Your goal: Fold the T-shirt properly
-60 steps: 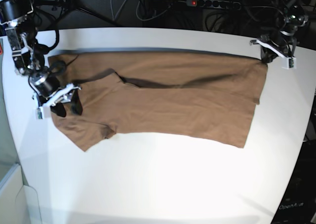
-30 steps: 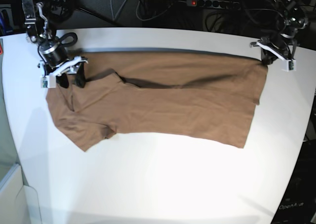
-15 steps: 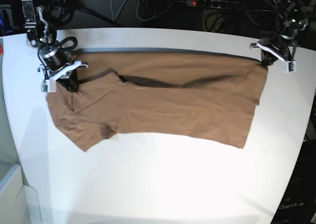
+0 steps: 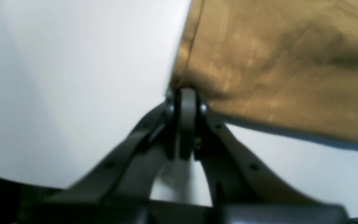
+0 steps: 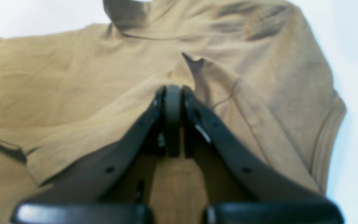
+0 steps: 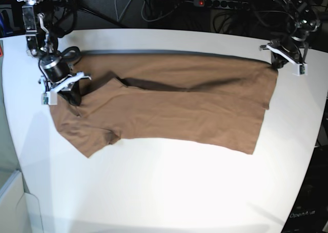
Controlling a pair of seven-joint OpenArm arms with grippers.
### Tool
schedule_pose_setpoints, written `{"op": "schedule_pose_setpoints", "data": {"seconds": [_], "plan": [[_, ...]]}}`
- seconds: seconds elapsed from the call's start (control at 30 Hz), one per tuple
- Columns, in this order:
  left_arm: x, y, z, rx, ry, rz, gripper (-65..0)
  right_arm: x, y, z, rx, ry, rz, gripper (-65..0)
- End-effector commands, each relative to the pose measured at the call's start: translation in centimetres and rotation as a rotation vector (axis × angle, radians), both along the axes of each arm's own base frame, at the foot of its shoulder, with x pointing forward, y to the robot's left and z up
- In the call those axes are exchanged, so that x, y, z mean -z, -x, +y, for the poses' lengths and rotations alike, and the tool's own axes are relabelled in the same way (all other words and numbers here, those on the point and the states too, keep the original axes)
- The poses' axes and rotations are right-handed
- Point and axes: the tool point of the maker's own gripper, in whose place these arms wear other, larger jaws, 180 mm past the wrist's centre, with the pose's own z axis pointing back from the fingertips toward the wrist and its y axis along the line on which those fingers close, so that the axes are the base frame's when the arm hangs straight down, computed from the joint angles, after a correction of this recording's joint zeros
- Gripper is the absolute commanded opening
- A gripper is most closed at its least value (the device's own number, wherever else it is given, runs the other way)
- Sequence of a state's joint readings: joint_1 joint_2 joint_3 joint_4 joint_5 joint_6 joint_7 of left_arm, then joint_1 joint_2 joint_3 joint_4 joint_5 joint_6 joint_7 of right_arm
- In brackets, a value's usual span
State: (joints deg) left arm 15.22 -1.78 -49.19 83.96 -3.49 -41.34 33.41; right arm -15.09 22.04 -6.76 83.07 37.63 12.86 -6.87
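1. We see the T-shirt (image 6: pixel 169 107) lying lengthwise across the far half of the table (image 6: pixel 169 192), sleeves at the base view's left, hem at its right.
2. Its far long edge is folded over toward the near side; a sleeve (image 6: pixel 84 140) sticks out nearest us at the left.
3. The right gripper (image 6: pixel 66 89) sits on the shirt's left end by the shoulder, jaws closed on the cloth.
4. The left gripper (image 6: pixel 281 58) sits at the far right hem corner, pinching that corner.
5. A power strip (image 6: pixel 220 3) lies behind the table.
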Motion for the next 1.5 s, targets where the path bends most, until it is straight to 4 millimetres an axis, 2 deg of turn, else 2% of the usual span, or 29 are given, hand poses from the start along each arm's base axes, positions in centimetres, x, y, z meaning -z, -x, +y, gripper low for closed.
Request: {"op": "schedule_pose_setpoints", "data": {"seconds": [0.0,0.37,0.57,0.7,0.77,0.83,0.93,1.03,1.13,1.37,1.47], "plan": [[2.8,4.0,0.2,0.007,-0.033,0.223,-62.7,-1.5,-0.9,-0.4,0.003,0.001,-0.053,-64.4],[2.6,3.2,0.3,0.006,-0.033,0.207,-62.7,0.6,2.0,0.4,0.024,-0.031,0.007,-64.1],[2.3,3.0,0.6,0.006,-0.04,0.2,-62.6,0.7,2.1,0.2,0.023,-0.027,0.012,-64.0],[1.1,2.2,0.8,0.011,-0.066,0.166,-62.3,0.6,2.0,-0.2,0.018,-0.013,0.013,-64.0],[0.4,1.8,1.0,0.014,-0.085,0.149,-61.8,0.6,2.0,-0.4,0.004,0.001,0.019,-61.5],[-0.1,1.6,1.0,0.017,-0.095,0.139,-57.6,0.4,1.9,-0.7,0.01,0.005,0.012,-56.3],[0.2,1.7,0.5,0.012,-0.082,0.139,-47.2,0.3,1.9,-0.9,0.01,0.01,0.008,-48.6],[0.0,1.8,0.4,0.011,-0.085,0.135,-38.7,0.0,1.8,-1.5,0.007,0.023,-0.001,-47.2],[-1.1,1.1,-0.1,0.012,-0.097,0.102,-37.1,-0.4,2.0,-2.2,0.025,0.028,-0.025,-47.7],[-5.5,-0.7,-0.9,0.018,-0.174,-0.013,-37.1,-1.4,1.8,-4.5,0.081,0.05,-0.055,-47.6],[-7.7,-2.0,-0.8,0.02,-0.211,-0.071,-37.1,-3.1,0.0,-5.1,0.067,0.074,-0.1,-47.6]]}}
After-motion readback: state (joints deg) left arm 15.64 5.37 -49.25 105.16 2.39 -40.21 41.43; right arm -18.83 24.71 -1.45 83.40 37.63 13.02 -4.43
